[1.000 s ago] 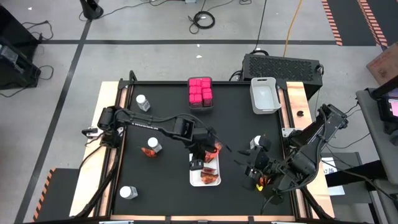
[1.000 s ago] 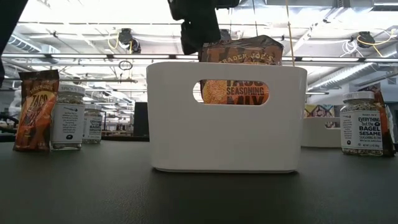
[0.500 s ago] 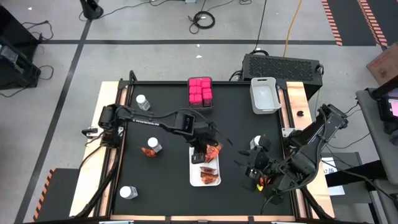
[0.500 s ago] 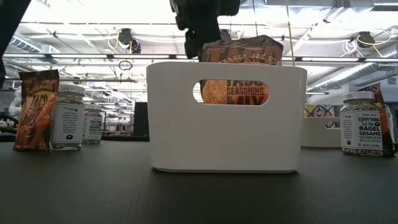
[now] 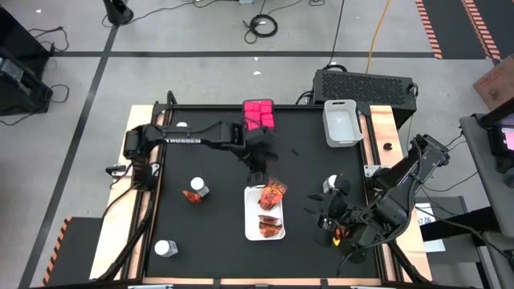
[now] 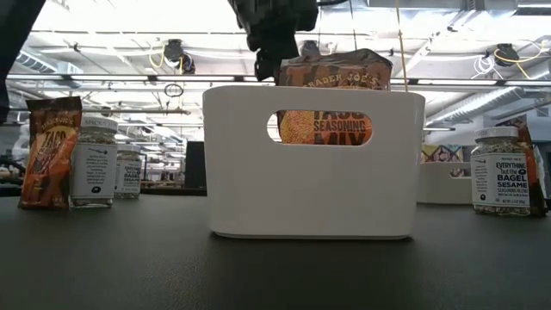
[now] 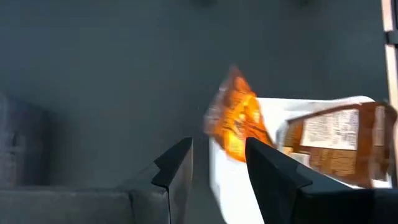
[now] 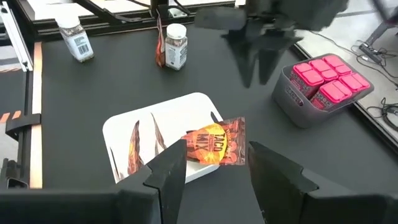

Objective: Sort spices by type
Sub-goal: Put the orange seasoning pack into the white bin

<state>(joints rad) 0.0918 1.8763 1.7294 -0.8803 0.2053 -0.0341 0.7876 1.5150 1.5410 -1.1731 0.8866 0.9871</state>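
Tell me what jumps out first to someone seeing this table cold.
The bright pink cube boxes packed in a grey bin at the table's far edge catch the eye first. Next, the white tray at mid-table holds red-orange taco mix packets, with the left end effector hanging open just beyond it. The right end effector waits near the right edge.

Seasoning packet (image 6: pixel 331 77) inside white bin (image 6: pixel 314 164)
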